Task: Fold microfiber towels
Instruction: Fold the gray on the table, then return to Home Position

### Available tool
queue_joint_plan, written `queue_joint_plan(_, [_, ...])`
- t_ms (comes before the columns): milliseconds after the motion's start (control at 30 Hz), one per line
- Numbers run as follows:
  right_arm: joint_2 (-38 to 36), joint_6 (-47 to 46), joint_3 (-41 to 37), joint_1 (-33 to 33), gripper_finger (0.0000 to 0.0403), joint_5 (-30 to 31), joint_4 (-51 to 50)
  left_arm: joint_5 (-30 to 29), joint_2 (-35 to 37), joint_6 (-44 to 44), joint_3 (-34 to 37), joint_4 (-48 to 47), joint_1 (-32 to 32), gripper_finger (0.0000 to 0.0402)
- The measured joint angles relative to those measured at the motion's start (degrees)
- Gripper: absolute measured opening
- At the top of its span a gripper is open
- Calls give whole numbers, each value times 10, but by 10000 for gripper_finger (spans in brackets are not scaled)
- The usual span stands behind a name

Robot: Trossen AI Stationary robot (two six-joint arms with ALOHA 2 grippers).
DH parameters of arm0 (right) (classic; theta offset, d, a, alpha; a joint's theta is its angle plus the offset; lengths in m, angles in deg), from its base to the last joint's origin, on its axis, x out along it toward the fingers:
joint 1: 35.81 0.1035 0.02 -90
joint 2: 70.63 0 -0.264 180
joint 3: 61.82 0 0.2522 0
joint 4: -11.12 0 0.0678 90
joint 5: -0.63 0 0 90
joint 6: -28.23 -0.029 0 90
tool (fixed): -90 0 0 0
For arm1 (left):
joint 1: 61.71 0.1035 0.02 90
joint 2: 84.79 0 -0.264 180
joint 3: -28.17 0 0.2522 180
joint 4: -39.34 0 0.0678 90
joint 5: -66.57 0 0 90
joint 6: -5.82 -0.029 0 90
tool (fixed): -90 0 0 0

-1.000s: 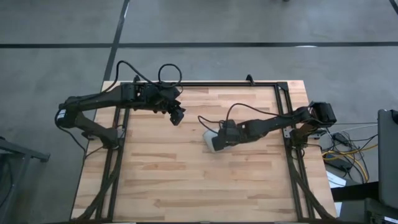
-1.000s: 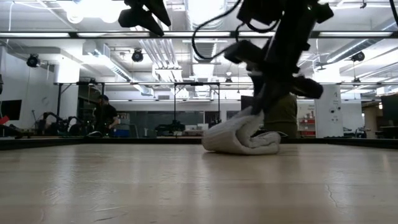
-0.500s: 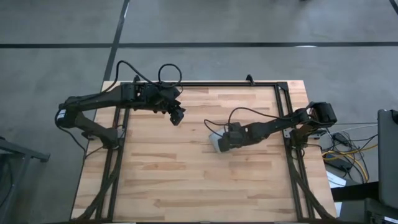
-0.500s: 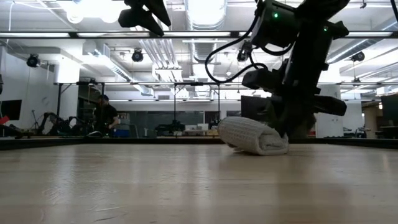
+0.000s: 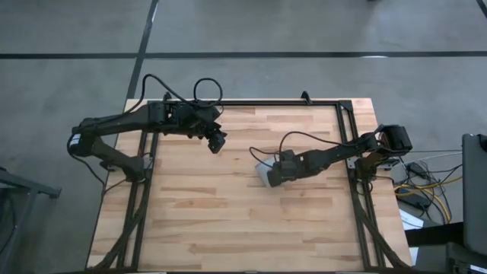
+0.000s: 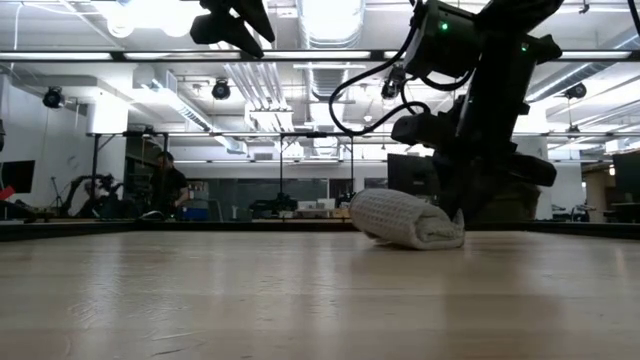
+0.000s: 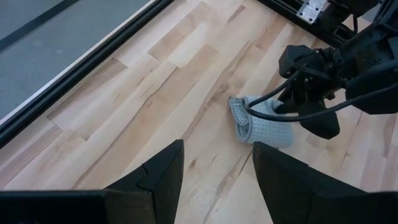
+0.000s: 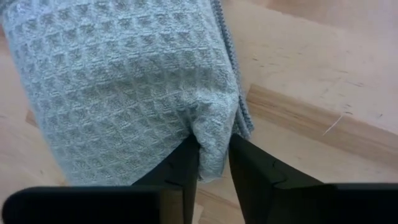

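Note:
The light grey-blue microfiber towel (image 5: 262,173) lies on the wooden table (image 5: 228,228) right of its middle. It is a small, thick folded bundle (image 6: 405,220) with a waffle texture (image 8: 124,81). My right gripper (image 8: 214,146) stands at the bundle's right end (image 7: 273,124), pointing steeply down, with cloth between its fingers. My left gripper (image 5: 217,143) hangs open, high above the table's far left part, well clear of the towel (image 7: 261,127). My right gripper pinches a bulging fold of the towel's right end (image 8: 214,134) between its two fingers; how many layers, I cannot tell. The fingers (image 8: 249,168) come from above, slanting from the table's right side. The bundle rests on the table, slack.
A black metal frame (image 5: 346,137) runs along the table's far, left and right edges. Bare wood stretches from the towel to the near edge (image 5: 243,251). Beyond the table a person (image 6: 165,185) sits far off in the room.
My right gripper has sunk toward the table and shifted slightly to the right with the towel. The towel's raised, bunched end has come down, so the bundle now lies low and rolled on the wood.

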Motion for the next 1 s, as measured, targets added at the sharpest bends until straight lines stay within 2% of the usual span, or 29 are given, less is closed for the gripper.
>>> queue_joint_plan(500, [-6,-7,9,0,158,-2,-5,0,0,0,0,0,0,195])
queue_joint_plan(700, [-30,-11,9,0,167,7,-19,0,0,0,0,0,0,195])
queue_joint_plan(1000, [-107,-9,9,0,154,69,-39,0,0,0,0,0,0,195])
